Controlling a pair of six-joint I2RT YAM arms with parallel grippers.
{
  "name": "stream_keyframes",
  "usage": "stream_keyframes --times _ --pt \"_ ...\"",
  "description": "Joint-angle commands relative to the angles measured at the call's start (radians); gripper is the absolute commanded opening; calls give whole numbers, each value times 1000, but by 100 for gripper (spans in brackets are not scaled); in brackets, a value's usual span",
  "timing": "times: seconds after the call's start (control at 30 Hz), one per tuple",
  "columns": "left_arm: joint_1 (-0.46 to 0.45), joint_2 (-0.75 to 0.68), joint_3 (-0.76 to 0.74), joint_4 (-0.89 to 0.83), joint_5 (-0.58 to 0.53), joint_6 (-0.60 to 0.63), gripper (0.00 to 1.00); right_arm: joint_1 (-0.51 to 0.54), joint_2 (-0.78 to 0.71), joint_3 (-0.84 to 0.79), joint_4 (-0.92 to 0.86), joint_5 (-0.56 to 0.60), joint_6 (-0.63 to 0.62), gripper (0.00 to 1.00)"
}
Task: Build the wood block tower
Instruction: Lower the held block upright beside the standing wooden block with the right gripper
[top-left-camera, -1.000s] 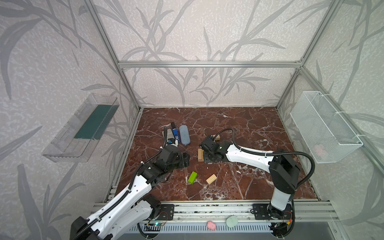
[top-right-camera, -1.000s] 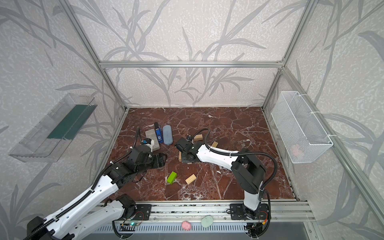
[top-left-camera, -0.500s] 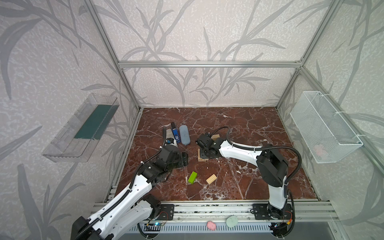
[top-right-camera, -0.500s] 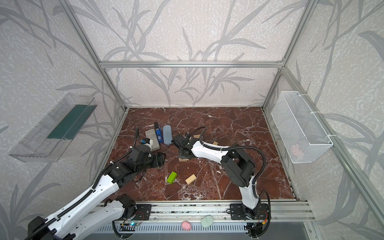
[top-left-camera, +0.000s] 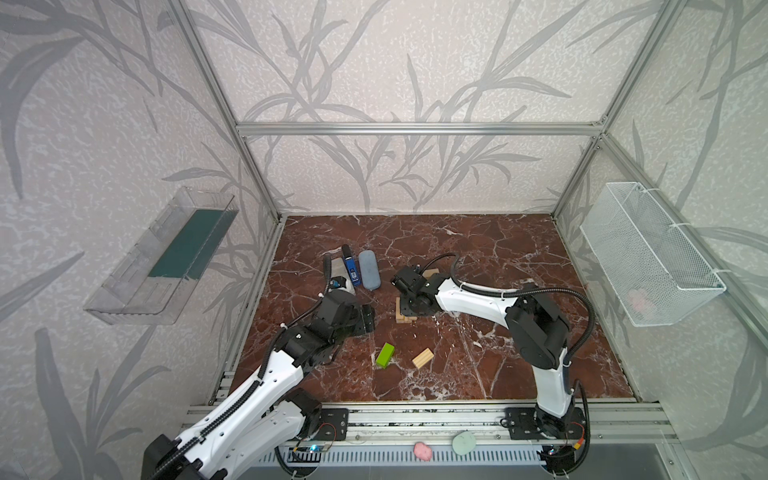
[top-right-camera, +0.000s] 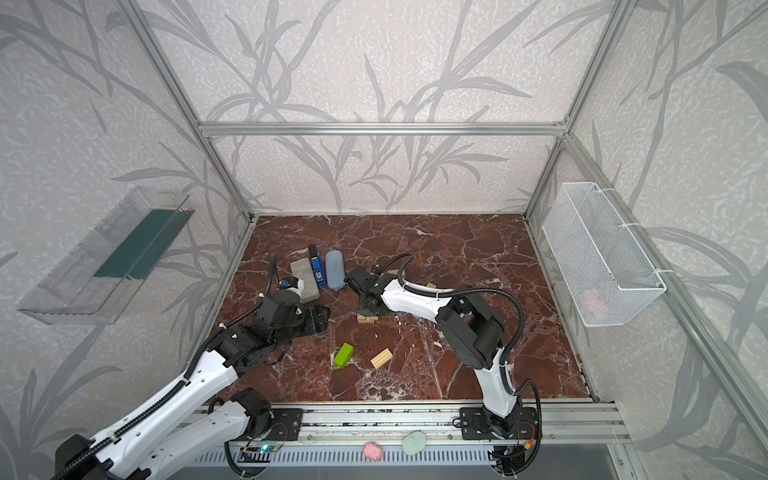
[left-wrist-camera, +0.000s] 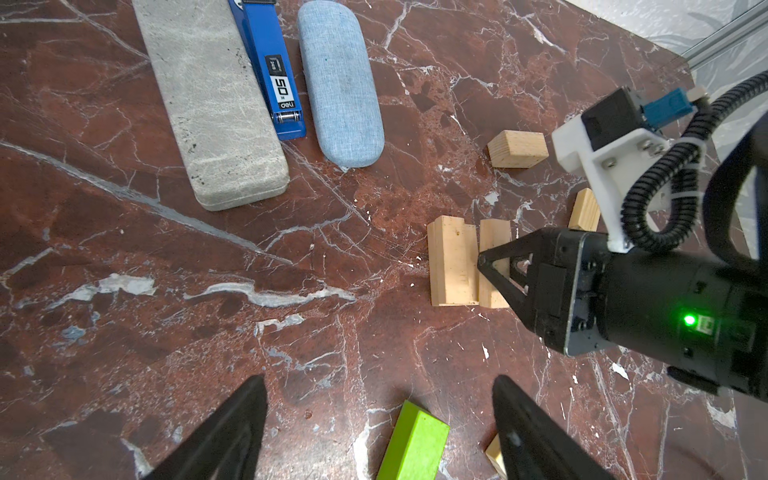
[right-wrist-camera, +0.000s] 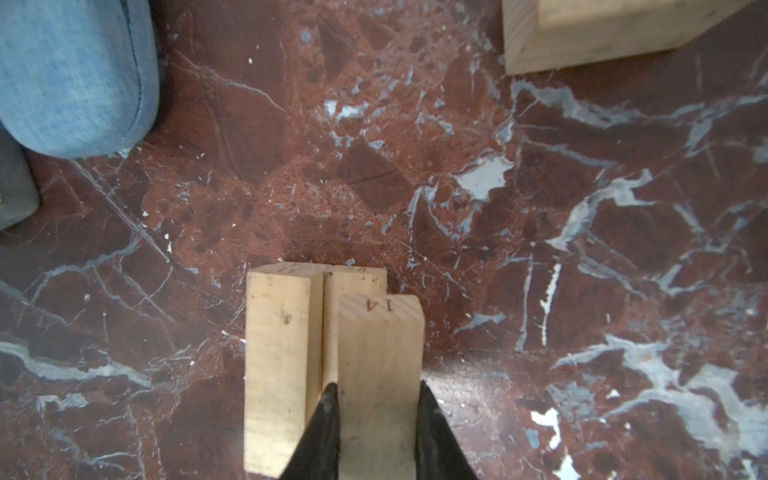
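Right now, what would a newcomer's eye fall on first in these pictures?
The right claw, shut on a tan block, holds it over a pair of blocks lying side by side on the marble floor. Nearer the front, a green block lies loose, with the open left claw close by it.

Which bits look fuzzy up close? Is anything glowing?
Left wrist view: the left gripper has fuzzy black fingers, and a green light glows on the right arm. Right wrist view: the pale blue fabric case looks soft, the gripped tan wood block sharper.
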Motion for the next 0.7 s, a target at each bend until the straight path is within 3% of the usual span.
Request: stream_keyframes --times 0.0,0.67 --pt "8 -16 -14 -14 -15 -4 84 -3 15 37 -5 -6 1 14" --pt "8 -15 -11 -14 -11 -1 85 -2 38 59 -18 -8 1 19"
